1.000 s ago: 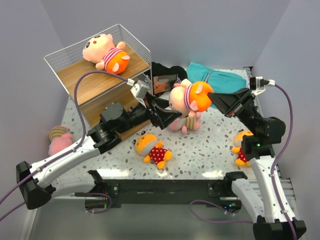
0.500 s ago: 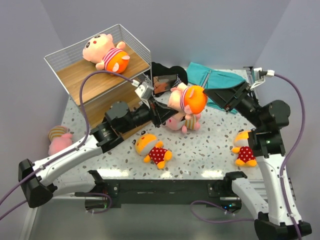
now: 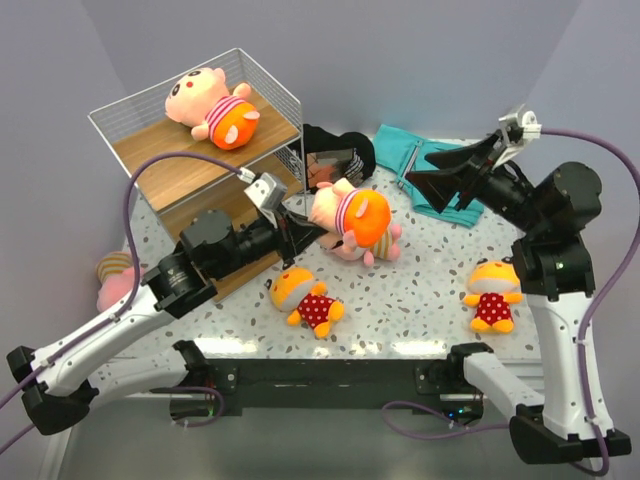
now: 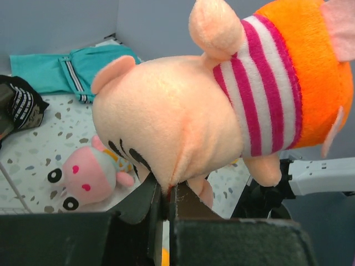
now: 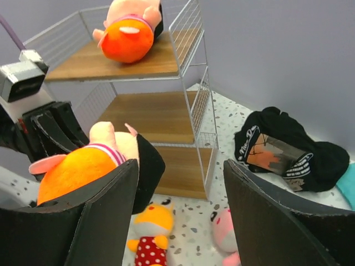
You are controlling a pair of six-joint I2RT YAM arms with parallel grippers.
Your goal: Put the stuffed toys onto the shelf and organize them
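Note:
A pink stuffed toy (image 3: 345,213) in a striped top and orange shorts hangs above the table, with my left gripper (image 3: 303,226) shut on a fold of its head (image 4: 166,138). The shelf (image 3: 170,165) stands just left of it, with one striped toy (image 3: 212,103) lying on its top board. My right gripper (image 3: 422,186) is open and holds nothing, raised to the right over the teal cloth (image 3: 440,160). On the table lie a pale pink toy (image 3: 368,245), two yellow polka-dot toys (image 3: 305,298) (image 3: 492,295), and another toy (image 3: 115,280) left of the shelf.
A black bundle (image 3: 335,158) lies behind the shelf's right side, next to the teal cloth. The shelf's middle board (image 5: 150,113) and lower board (image 5: 177,172) are bare in the right wrist view. Grey walls close in at the back and on both sides.
My right gripper opened, let go of the striped toy and drew away towards the back wall. My left gripper shut on the toy and carried it left, towards the shelf.

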